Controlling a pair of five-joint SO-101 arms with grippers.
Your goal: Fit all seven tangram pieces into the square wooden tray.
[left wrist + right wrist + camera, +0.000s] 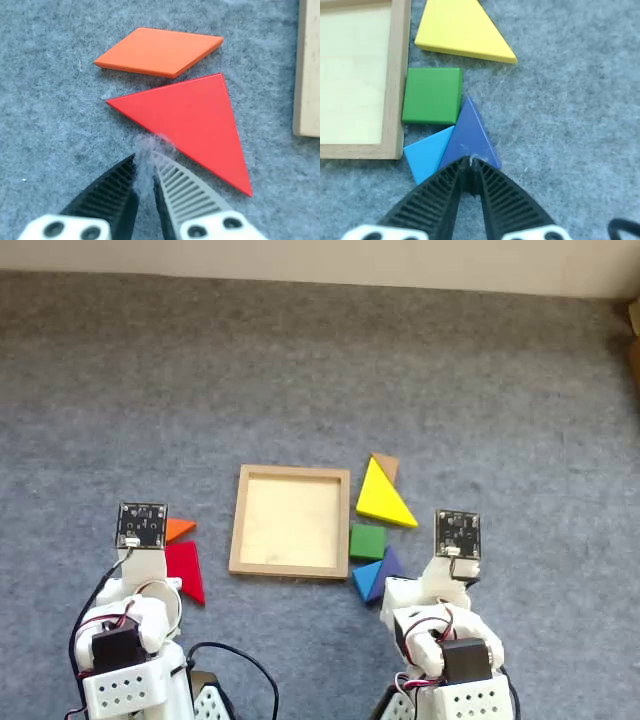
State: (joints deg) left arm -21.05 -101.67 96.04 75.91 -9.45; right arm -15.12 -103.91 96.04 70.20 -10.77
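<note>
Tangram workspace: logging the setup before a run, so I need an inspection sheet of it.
Surface: grey carpet.
Job's things: wooden tray holds no pieces; orange parallelogram and red triangle to its left; yellow triangle, brown piece, green square, light blue triangle and dark blue triangle to its right.
Clutter: nothing seen.
Grippers: left gripper shut beside the red triangle; right gripper shut at the dark blue triangle's corner.
Cables: black cable loops at the near edge.
Surroundings: pale wall beyond the carpet.

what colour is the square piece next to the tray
Green: the square piece shows best in the right wrist view, beside the tray.
</note>
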